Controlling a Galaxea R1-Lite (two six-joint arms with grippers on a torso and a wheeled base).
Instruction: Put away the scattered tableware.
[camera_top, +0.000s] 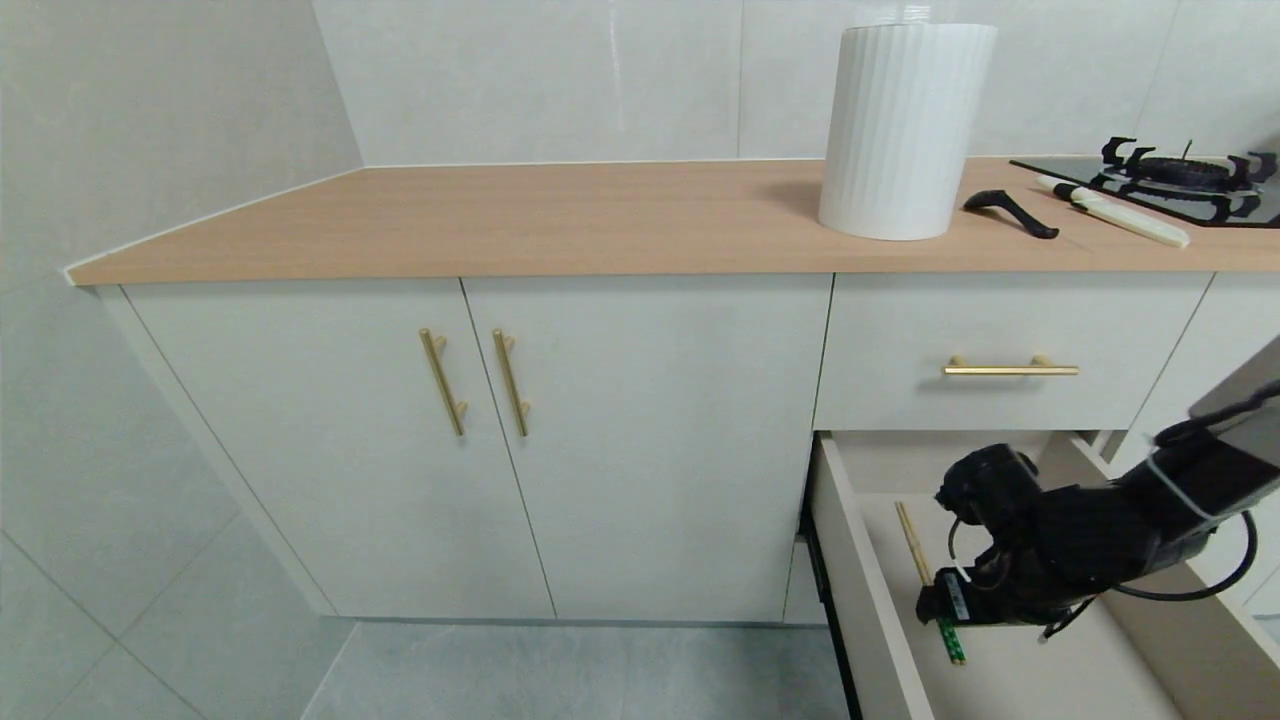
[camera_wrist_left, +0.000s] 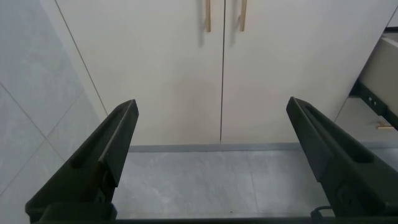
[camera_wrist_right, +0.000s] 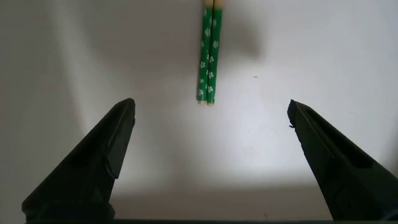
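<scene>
A pair of chopsticks (camera_top: 925, 585) with green flowered ends lies on the floor of the pulled-out lower drawer (camera_top: 862, 590). My right gripper (camera_top: 945, 605) hangs open inside the drawer just above them; in the right wrist view the chopsticks (camera_wrist_right: 210, 62) lie apart from the gripper (camera_wrist_right: 210, 118), nothing between its fingers. On the counter at the right rest a cream-handled knife (camera_top: 1112, 211) and a black-handled utensil (camera_top: 1010, 210). My left gripper (camera_wrist_left: 211, 106) is open and low, facing the cabinet doors (camera_wrist_left: 224, 68) above the floor.
A tall white ribbed canister (camera_top: 902, 130) stands on the wooden counter (camera_top: 500, 220), and a gas hob (camera_top: 1180, 175) sits at the far right. Above the open drawer is a shut drawer with a brass handle (camera_top: 1010, 369). Two shut cabinet doors (camera_top: 480, 440) fill the middle.
</scene>
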